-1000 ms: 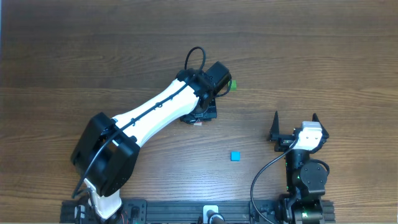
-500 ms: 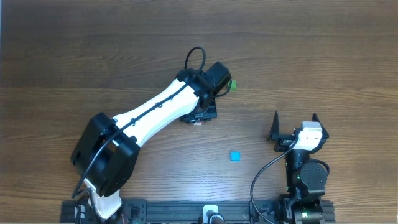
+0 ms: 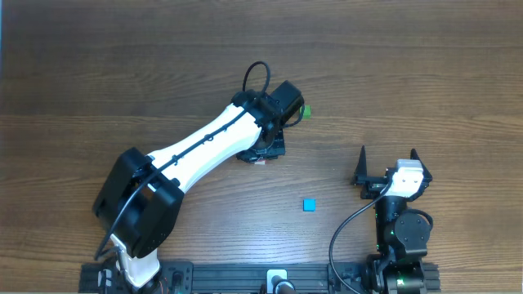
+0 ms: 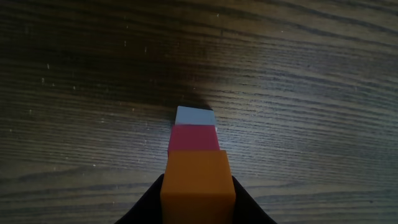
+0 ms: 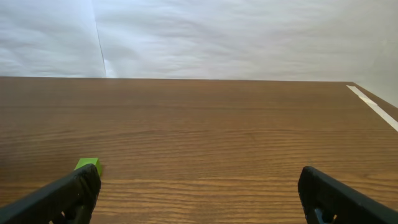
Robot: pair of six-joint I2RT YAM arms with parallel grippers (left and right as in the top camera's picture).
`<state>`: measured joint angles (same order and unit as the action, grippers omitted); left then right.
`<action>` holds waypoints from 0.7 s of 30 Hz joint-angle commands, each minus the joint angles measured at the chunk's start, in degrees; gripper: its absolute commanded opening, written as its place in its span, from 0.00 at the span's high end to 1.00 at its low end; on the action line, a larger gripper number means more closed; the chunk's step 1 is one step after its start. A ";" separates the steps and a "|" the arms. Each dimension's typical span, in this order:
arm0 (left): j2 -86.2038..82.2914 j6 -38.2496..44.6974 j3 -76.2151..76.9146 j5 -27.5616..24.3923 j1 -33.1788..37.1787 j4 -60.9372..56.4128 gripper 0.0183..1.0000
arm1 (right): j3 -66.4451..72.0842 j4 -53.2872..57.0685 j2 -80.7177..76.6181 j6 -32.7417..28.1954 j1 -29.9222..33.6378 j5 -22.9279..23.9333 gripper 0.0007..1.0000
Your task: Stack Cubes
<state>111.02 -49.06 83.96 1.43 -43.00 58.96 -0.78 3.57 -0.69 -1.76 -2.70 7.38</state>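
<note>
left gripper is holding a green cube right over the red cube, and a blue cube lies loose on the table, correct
Not quite. The left wrist view shows the left gripper holding an orange cube, not a green one. The rest stands: it is right over the red cube, and a blue cube lies loose on the table.

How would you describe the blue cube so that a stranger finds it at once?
On the wooden table, look at the bare stretch between the two arm bases. The blue cube lies there alone; the green cube sits farther away, and the orange cube is held between the left arm's fingers.
</note>
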 commanded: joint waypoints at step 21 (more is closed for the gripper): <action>1.40 0.66 0.79 -0.66 0.15 0.04 0.97 | 0.46 0.02 0.37 -0.07 0.37 -0.48 0.01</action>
<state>111.28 -49.06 83.96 1.43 -43.00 58.98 -0.78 3.57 -0.69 -1.72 -2.70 7.38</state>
